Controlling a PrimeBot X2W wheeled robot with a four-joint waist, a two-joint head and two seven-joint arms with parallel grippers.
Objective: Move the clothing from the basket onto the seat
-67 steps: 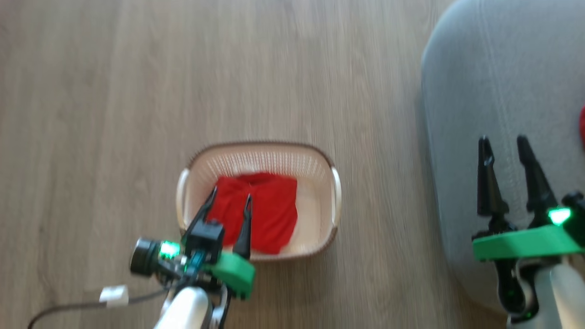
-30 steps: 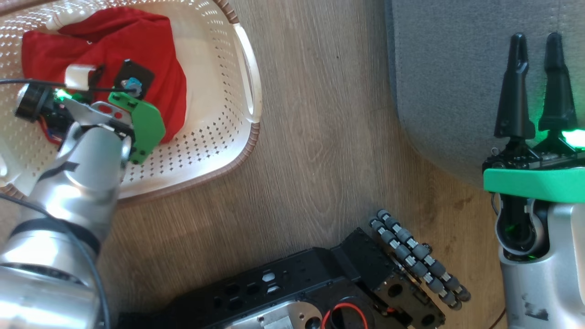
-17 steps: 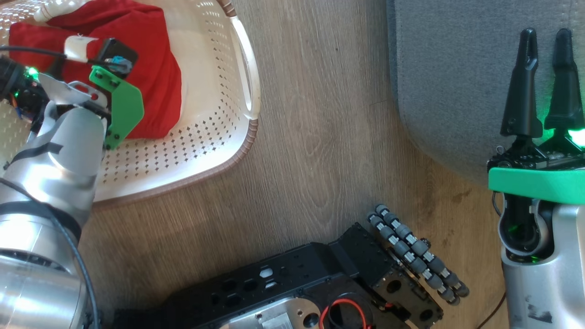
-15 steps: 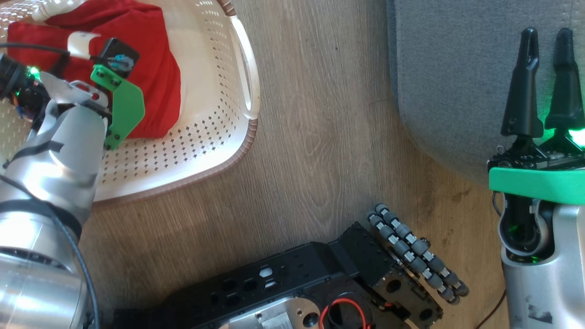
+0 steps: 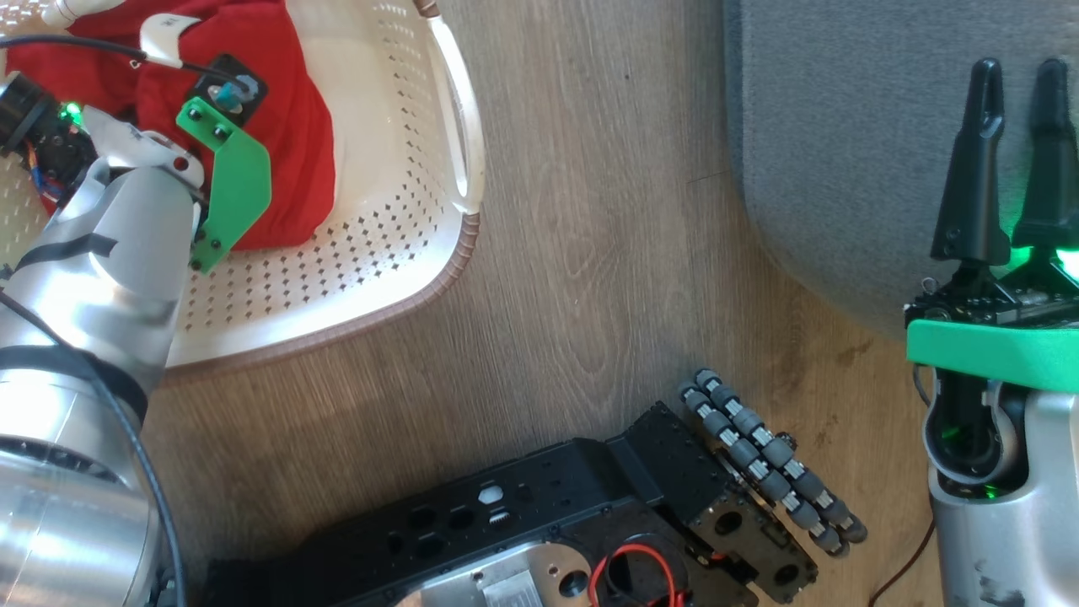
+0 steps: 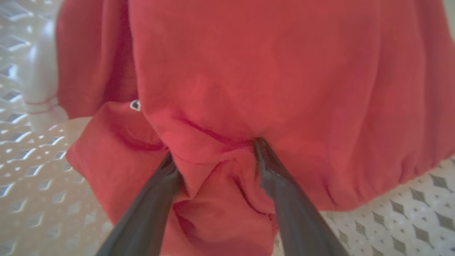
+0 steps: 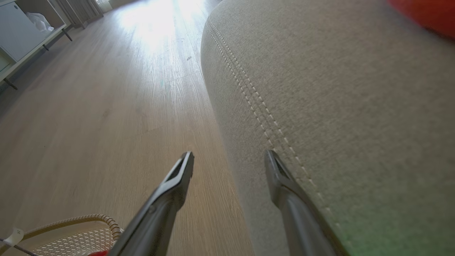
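The red clothing [image 5: 287,126] lies bunched in the cream basket [image 5: 405,253] at the upper left of the head view. My left arm [image 5: 110,253] reaches down into it, its wrist covering the fingers there. In the left wrist view my left gripper [image 6: 213,156] is open, both fingertips pressed into the red clothing [image 6: 249,71] with a raised fold between them. My right gripper [image 5: 1016,76] stands open above the grey seat [image 5: 843,126], holding nothing. The right wrist view shows the right gripper [image 7: 229,155] at the seat's [image 7: 337,89] rounded corner, with a red garment [image 7: 426,14] lying further along the cushion.
Wooden floor [image 5: 590,211] separates the basket from the seat. My black base [image 5: 548,523] and its roller wheel [image 5: 767,472] fill the bottom middle. A pale cabinet [image 7: 21,32] stands far off. The basket rim [image 7: 71,220] shows at the right wrist view's lower left.
The head camera has dropped low and close to the basket. My left wrist has pushed further into the basket onto the red clothing. The right gripper stays open over the seat.
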